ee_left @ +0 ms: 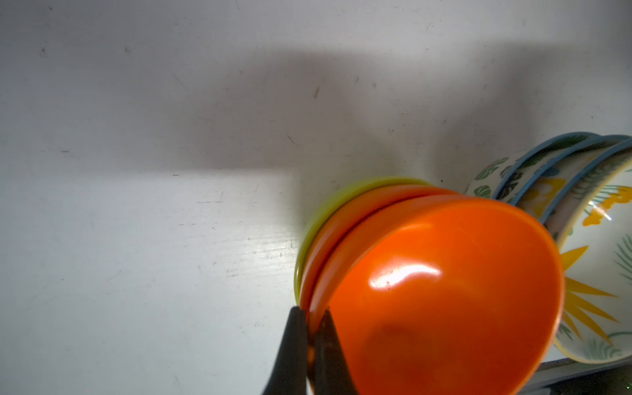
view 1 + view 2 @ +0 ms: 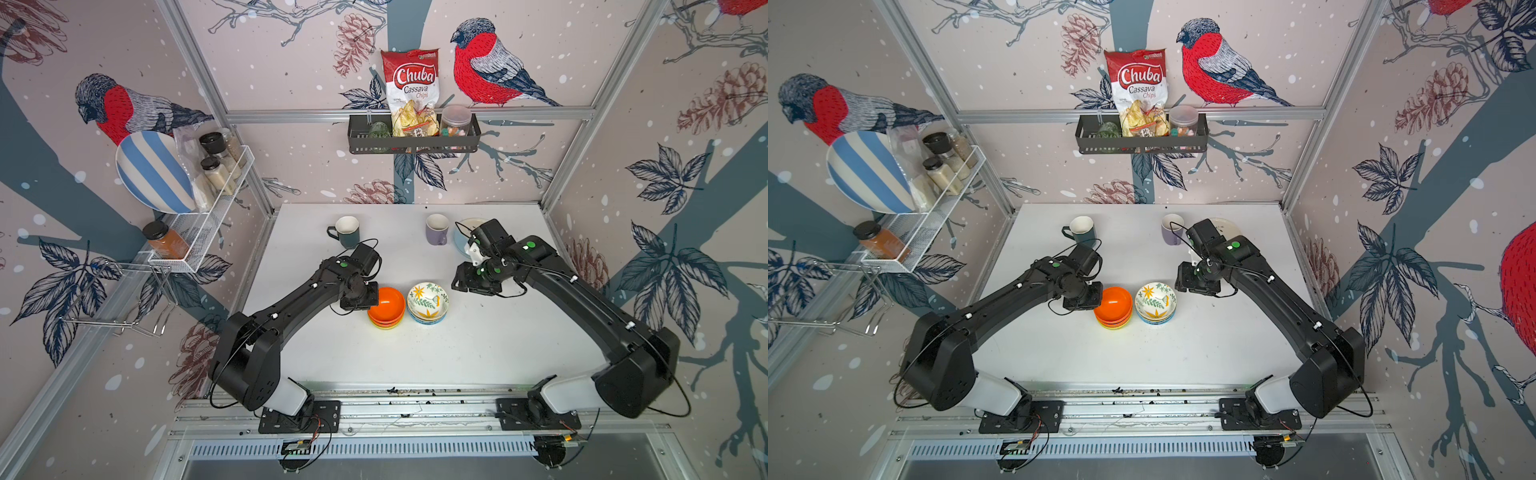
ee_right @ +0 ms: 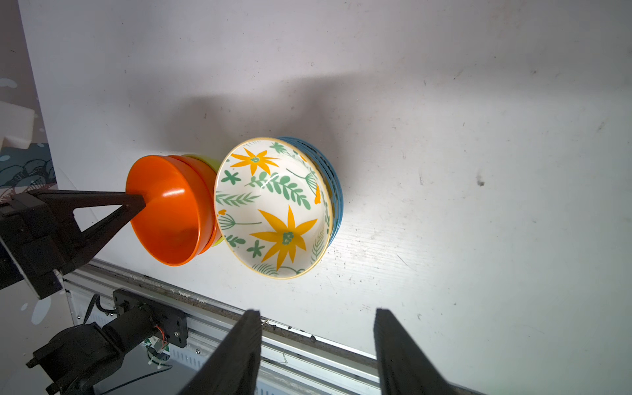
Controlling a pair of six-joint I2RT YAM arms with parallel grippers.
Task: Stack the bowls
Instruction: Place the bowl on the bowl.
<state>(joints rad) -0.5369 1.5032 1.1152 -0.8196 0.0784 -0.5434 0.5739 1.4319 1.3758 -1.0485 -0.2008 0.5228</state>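
Orange bowl (image 2: 386, 301) tops lime-and-orange stack (image 2: 384, 323) of three, left gripper (image 1: 310, 313) clamped shut on its rim. Floral stack (image 2: 428, 301) of four just beside, 3 o'clock. Right gripper (image 3: 318, 312) half-open, empty, 2 o'clock beyond. Remaining: probably merge stacks.

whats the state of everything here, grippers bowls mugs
left gripper: shut on top orange bowl rim
right gripper: open, empty
top orange bowl: topmost of three nested
floral bowl: topmost of four nested, untouched
teal mug: upright
purple mug: upright
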